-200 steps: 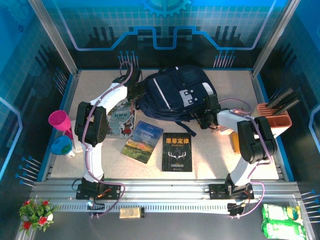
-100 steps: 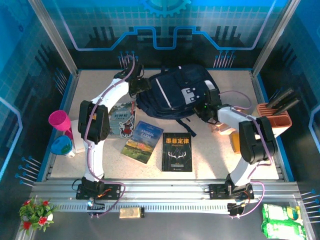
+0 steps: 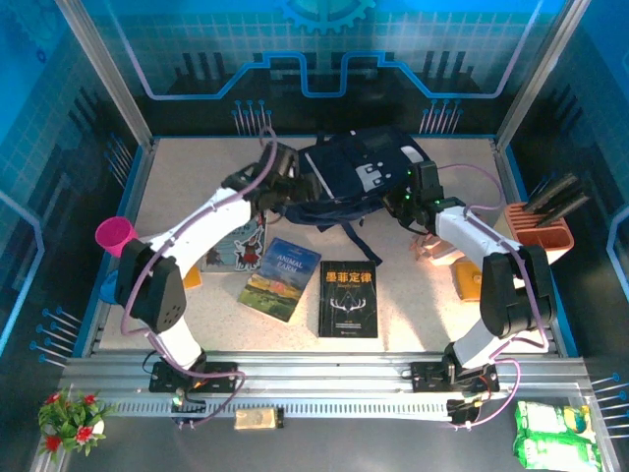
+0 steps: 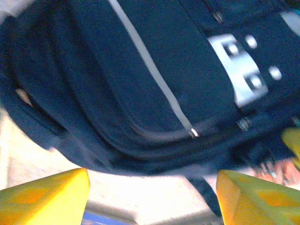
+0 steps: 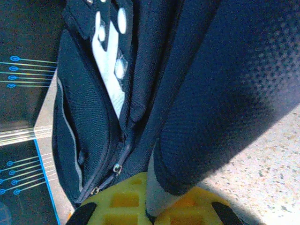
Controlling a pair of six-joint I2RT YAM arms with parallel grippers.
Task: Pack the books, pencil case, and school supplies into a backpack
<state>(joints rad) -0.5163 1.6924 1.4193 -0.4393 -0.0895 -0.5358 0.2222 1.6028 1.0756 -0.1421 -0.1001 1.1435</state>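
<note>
I read "ANIMAL FARM" on one book (image 3: 280,278); my left claw (image 4: 152,178) stands apart, my right claw (image 5: 154,206) clamps the backpack (image 3: 359,167).

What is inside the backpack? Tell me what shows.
The backpack hides its interior under its own navy fabric, so any contents cannot be seen. The black book lies outside it, on the table.

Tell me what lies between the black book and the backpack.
The top view shows the backpack's black strap lying across bare table toward the black book.
</note>
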